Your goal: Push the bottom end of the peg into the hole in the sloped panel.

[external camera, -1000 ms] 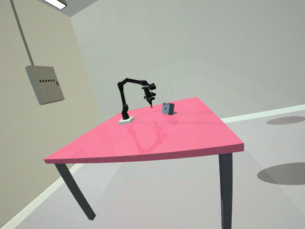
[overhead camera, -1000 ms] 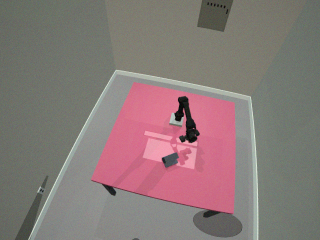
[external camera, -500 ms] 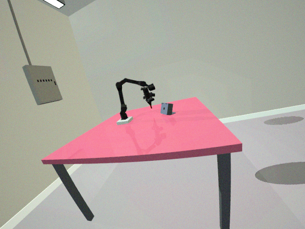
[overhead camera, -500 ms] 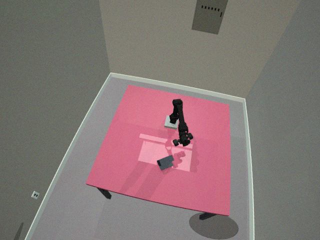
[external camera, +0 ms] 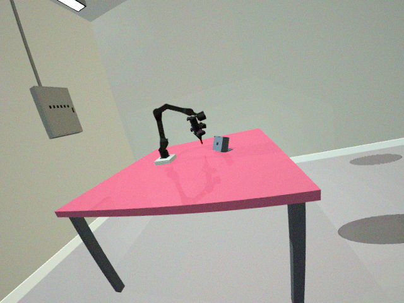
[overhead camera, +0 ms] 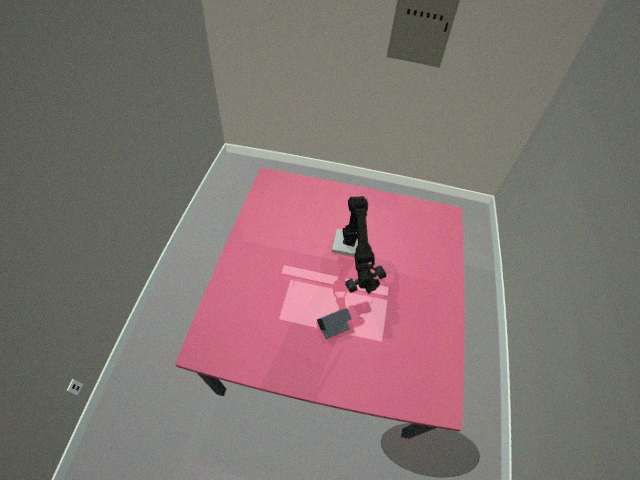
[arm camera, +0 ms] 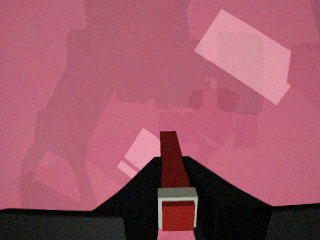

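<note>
My gripper [external camera: 199, 137] [arm camera: 171, 163] is shut on the red peg [external camera: 201, 141] [arm camera: 171, 150] and holds it above the table, short of the panel. In the wrist view the peg has flat sides, a square end and a pale band near that end; its other end points away from the camera between the black fingers. The blue-grey block with the sloped panel [overhead camera: 334, 323] [external camera: 214, 147] stands apart from the peg. Its small dark hole [external camera: 217, 143] shows in the exterior view, but I cannot make out its shape. In the top view the arm hides the peg.
The arm's pale base [overhead camera: 343, 251] [external camera: 165, 160] stands on the pink table [overhead camera: 413, 372] [external camera: 254, 182], behind the gripper as seen from the block. Bright light patches and arm shadows lie across the table top. A grey box [overhead camera: 423, 36] [external camera: 59, 122] hangs on the wall.
</note>
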You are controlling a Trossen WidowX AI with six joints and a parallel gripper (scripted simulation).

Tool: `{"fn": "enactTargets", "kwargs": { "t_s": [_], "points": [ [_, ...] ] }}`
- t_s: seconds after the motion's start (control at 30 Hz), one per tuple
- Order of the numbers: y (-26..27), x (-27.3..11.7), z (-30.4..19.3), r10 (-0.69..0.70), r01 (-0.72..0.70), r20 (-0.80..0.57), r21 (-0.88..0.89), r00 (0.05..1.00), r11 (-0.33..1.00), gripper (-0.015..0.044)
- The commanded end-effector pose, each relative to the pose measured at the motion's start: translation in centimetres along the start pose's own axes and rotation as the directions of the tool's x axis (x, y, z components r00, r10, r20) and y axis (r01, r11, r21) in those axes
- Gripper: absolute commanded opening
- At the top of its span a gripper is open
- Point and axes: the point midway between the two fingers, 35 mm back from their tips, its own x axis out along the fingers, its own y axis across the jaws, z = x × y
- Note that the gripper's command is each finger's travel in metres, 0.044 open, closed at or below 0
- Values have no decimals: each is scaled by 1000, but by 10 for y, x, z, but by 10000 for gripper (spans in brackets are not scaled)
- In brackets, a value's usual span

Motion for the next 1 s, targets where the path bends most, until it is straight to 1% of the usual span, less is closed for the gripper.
{"fn": "enactTargets", "kwargs": {
  "t_s": [0.0, 0.97],
  "points": [
    [-4, 1, -1, 14, -14, 14, -1, 1000, 1000, 0],
    [-36, 2, 1, 69, -70, 143, 4, 987, 998, 0]
  ]
}}
